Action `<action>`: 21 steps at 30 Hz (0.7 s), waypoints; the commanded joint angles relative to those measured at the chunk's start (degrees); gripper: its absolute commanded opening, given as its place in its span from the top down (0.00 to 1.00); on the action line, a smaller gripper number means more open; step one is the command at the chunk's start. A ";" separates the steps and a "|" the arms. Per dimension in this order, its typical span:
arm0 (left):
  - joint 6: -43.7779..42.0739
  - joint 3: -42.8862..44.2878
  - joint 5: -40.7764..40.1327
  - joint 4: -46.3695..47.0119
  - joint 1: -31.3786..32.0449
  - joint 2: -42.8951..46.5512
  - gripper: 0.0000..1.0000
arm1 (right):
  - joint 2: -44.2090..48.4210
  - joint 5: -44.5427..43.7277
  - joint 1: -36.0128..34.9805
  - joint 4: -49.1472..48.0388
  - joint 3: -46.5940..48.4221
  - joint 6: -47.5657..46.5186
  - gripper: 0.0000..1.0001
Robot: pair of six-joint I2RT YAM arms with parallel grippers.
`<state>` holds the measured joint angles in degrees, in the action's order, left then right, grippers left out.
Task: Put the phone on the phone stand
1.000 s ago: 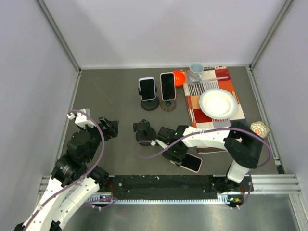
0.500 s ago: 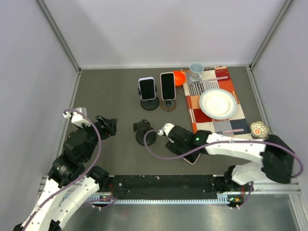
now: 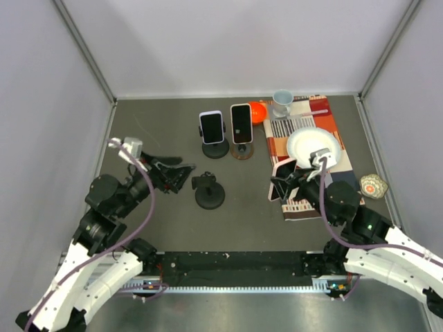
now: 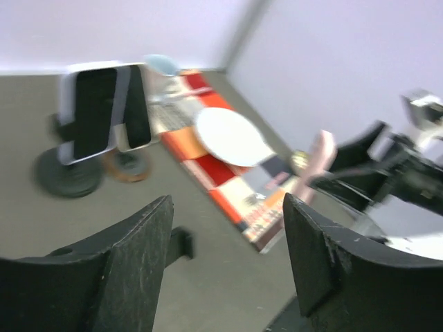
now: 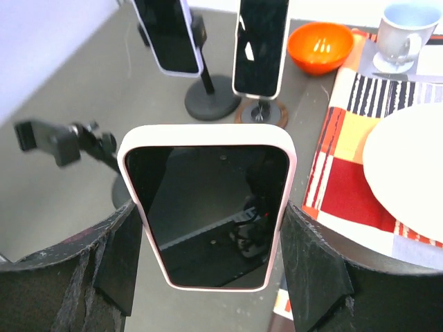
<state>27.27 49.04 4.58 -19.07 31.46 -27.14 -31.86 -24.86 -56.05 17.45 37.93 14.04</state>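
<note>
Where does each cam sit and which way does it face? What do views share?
Top external: above and behind the bases, looking down on the table; both arms show, the empty phone stand between them.
Left wrist: on the left arm, facing right across the table toward the plate; the open left end effector frames the bottom.
Right wrist: on the right arm, facing far-left; the right end effector grips the pink phone.
Shared: both wrist views show the two mounted phones and the plate.
</note>
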 commanded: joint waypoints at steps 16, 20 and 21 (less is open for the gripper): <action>-19.62 14.32 -26.17 8.71 46.49 -39.29 0.29 | 5.04 7.02 1.82 -8.49 2.32 23.66 1.00; -18.66 14.86 -32.78 9.05 47.29 -41.33 0.32 | 6.72 6.76 1.91 -9.63 0.48 25.06 1.00; -18.57 14.95 -33.14 9.22 47.29 -41.42 0.33 | 7.15 6.93 1.82 -9.89 0.21 25.24 1.00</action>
<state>10.24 61.60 -17.34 -9.47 78.50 -68.62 -27.14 -17.93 -54.30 15.38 38.22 35.46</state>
